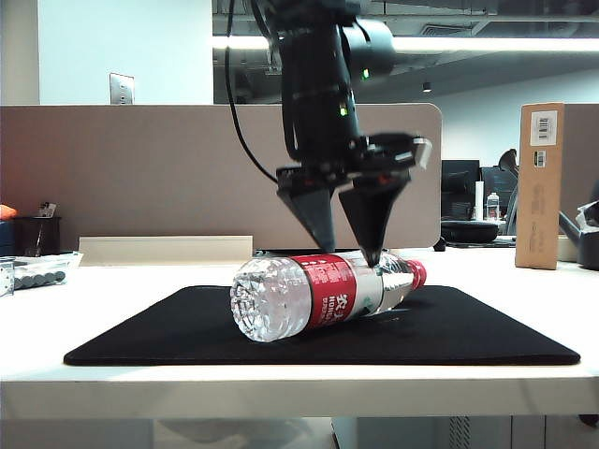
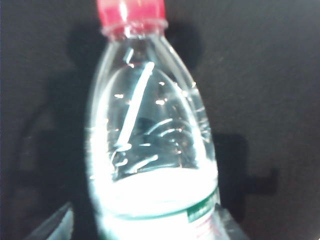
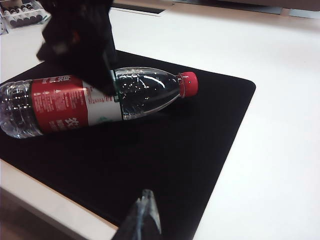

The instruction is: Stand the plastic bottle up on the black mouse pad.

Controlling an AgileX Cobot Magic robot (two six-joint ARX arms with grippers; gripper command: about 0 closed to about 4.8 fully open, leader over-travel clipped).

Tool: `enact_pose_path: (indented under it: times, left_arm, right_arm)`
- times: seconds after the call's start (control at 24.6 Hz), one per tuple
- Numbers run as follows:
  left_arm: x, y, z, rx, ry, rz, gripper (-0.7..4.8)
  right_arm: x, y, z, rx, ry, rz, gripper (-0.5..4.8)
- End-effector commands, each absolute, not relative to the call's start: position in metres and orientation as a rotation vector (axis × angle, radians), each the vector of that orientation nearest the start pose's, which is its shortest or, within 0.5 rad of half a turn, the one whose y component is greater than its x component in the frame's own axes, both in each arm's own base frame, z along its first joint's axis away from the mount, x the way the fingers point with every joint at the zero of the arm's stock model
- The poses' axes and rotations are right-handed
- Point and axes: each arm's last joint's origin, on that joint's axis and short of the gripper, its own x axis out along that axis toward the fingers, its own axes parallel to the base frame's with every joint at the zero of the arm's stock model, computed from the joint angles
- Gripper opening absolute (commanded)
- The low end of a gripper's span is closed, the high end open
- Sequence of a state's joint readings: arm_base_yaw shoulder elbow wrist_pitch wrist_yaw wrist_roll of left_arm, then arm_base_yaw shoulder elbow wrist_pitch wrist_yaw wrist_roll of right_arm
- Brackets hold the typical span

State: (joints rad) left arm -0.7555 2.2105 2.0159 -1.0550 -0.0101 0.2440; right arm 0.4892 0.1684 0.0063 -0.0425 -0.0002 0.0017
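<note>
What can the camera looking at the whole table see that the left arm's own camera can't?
Only the exterior view shows the open left gripper straddling the bottle, the red label, the cardboard box and the table. Only the left wrist view shows the bottle's clear shoulder close up. Both show the plastic bottle with its red cap, lying on the black mouse pad.

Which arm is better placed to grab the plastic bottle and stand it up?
Left. Its end effector hangs open straddling the plastic bottle, which lies on its side on the black mouse pad. The right end effector sits off near the pad's edge, away from the bottle.
</note>
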Motion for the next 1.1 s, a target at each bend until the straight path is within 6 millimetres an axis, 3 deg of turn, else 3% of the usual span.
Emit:
enact_pose_path:
  times: [0.04,0.53,0.57,0.61,0.65,0.73,0.86,0.98,1.1]
  left_arm:
    - [0.337,-0.317,0.231,0.708,1.151,-0.796,3.45]
    - [0.343,-0.327,0.187,0.733,1.24,-0.841,3.3]
    - [0.344,-0.327,0.187,0.733,1.235,-0.839,2.95]
    - [0.344,-0.328,0.187,0.732,1.232,-0.84,1.85]
    - [0.344,-0.328,0.187,0.725,1.235,-0.85,1.4]
    - [0.343,-0.328,0.186,0.702,1.248,-0.887,1.36]
    - [0.344,-0.329,0.188,0.704,1.236,-0.881,-0.01]
    - [0.346,-0.33,0.205,0.693,1.205,-0.875,-0.05]
    - [0.36,-0.326,0.237,0.518,1.11,-0.827,-0.05]
  right_arm:
    - [0.094,0.05,0.147,-0.048,0.191,0.489,-0.01]
    - [0.093,0.05,0.148,-0.047,0.184,0.489,-0.01]
    - [0.093,0.05,0.148,-0.047,0.185,0.489,-0.01]
    - [0.093,0.05,0.148,-0.047,0.184,0.489,-0.01]
    - [0.093,0.05,0.148,-0.047,0.184,0.489,-0.01]
    - [0.093,0.05,0.148,-0.046,0.182,0.489,-0.01]
    - [0.093,0.05,0.149,-0.043,0.17,0.489,-0.01]
    - [0.092,0.049,0.15,-0.04,0.159,0.489,-0.01]
    - [0.092,0.049,0.15,-0.04,0.157,0.489,-0.01]
